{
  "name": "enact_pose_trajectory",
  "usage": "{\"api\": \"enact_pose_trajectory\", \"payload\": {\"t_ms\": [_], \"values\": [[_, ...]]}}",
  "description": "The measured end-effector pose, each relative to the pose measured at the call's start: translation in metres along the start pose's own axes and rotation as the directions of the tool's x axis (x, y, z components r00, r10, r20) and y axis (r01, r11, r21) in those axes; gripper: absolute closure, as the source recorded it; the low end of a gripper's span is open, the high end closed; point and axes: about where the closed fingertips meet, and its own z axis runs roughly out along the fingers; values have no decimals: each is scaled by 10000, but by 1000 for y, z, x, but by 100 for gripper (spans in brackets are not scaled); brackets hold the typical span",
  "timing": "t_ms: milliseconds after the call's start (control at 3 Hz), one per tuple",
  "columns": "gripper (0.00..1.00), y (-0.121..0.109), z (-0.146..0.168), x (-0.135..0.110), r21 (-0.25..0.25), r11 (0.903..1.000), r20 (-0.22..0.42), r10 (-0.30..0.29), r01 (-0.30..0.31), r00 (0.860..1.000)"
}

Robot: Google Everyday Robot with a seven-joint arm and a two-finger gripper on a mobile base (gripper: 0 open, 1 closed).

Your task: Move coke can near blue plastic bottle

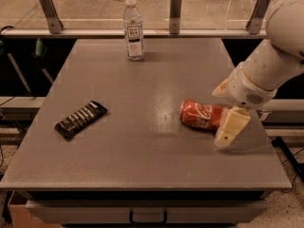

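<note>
The coke can [200,115] lies on its side on the grey table [142,84], right of centre. The blue plastic bottle [134,29] stands upright near the table's far edge, well away from the can. My gripper [230,129] hangs from the white arm at the right, low over the table and right at the can's right end, covering that end. One cream finger [232,126] shows pointing down and to the left.
A flat black snack wrapper [80,119] lies on the table's left side. A railing with metal posts [175,6] runs behind the far edge. A drawer handle [148,217] shows below the table's front.
</note>
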Motion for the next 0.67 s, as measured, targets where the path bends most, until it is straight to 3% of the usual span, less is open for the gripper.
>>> {"api": "enact_pose_trajectory", "payload": {"t_ms": [333,667], "values": [[41,0,5,-7,-133,9998,37,126,-126,9999],[64,-8,-7,-12,81,9990,158,439,-440,9989]]}}
